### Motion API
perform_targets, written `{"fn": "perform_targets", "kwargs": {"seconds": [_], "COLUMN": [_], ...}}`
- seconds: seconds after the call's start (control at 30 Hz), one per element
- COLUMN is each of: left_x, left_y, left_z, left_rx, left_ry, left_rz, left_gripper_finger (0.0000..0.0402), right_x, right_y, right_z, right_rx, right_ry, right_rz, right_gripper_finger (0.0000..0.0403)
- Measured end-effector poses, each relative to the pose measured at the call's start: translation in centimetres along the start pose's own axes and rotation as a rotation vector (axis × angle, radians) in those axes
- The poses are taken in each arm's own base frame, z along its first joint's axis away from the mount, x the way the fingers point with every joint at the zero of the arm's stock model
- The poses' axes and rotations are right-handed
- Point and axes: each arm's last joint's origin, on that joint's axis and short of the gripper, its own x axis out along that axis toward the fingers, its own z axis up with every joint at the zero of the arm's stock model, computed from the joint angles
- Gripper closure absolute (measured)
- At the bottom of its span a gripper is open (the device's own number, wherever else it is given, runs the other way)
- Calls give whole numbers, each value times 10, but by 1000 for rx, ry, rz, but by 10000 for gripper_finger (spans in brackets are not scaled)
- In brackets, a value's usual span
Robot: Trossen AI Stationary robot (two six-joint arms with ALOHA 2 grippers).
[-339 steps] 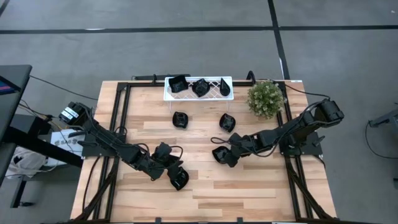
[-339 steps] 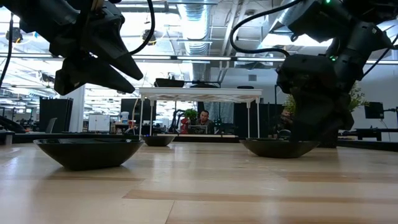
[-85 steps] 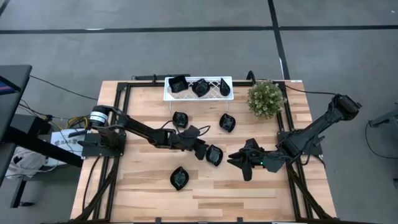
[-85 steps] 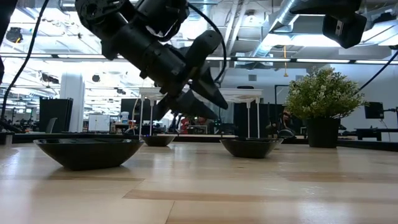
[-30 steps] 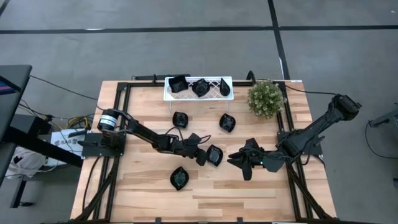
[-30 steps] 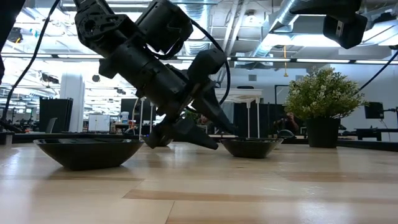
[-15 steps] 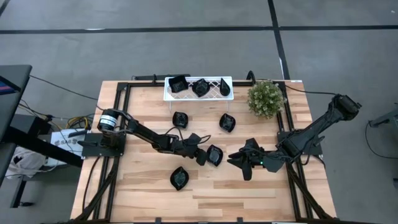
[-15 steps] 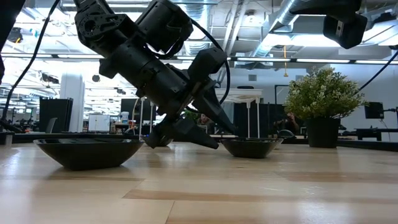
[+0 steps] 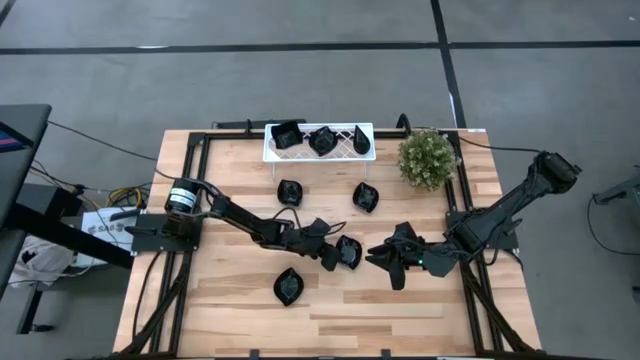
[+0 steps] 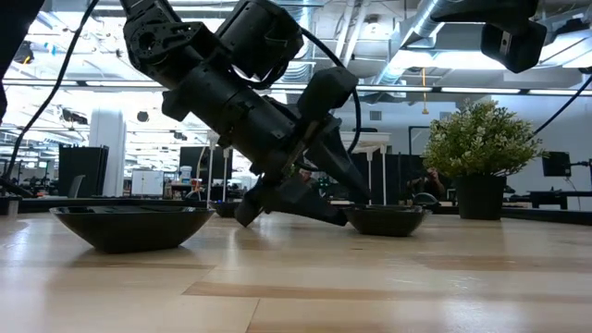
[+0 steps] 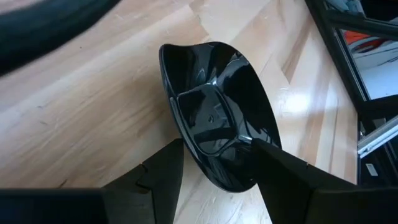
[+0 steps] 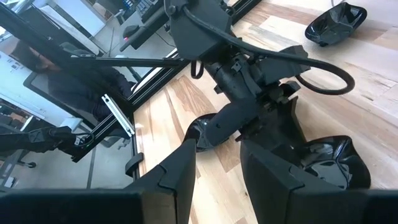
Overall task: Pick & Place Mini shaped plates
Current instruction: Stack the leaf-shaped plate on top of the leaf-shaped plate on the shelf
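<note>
Since half a second ago, the left pincer [image 9: 335, 254] has slid a little further toward the middle of the table [image 9: 400, 305], and now its fingers stand on both sides of the edge of one mini shaped plate [image 9: 349, 251]. In the left wrist view this glossy black plate [image 11: 217, 112] sits between the two dark fingers [image 11: 163, 171], which are about half open and not yet pressed on it. In the low view the left pincer [image 10: 347, 208] leans down steeply, and its tips are at the rim of the plate [image 10: 387, 219], which rests on the wood.

Right pincer [image 9: 380, 258] is held high up beside the same plate, on its other side, with the jaws partly apart and nothing between them.

Other plates are spread around: a leaf-shaped one [image 9: 288, 287] nearer the front edge, two more [image 9: 290, 191] and [image 9: 366, 196] further back, and three in the white lattice tray [image 9: 282, 153] at the far edge. A small potted plant [image 9: 427, 158] stands to the right of the tray.
</note>
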Motion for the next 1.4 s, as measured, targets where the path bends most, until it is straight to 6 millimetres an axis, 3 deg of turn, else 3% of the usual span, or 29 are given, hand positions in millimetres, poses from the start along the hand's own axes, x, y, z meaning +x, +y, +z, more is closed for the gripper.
{"fn": "perform_targets", "kwargs": {"seconds": [0.27, 1.23, 1.4], "left_x": [0, -1, -7], "left_y": [0, -1, -5], "left_z": [0, 1, 6], "left_rx": [3, 3, 27], "left_ry": [6, 0, -2], "left_rz": [4, -2, -23], "left_gripper_finger": [224, 391, 392], "right_x": [0, 0, 0], "right_y": [0, 0, 0], "right_z": [0, 0, 0], "right_rx": [0, -2, 17], "right_ry": [0, 0, 0], "right_rz": [0, -1, 0], "right_gripper_finger": [280, 281, 281]}}
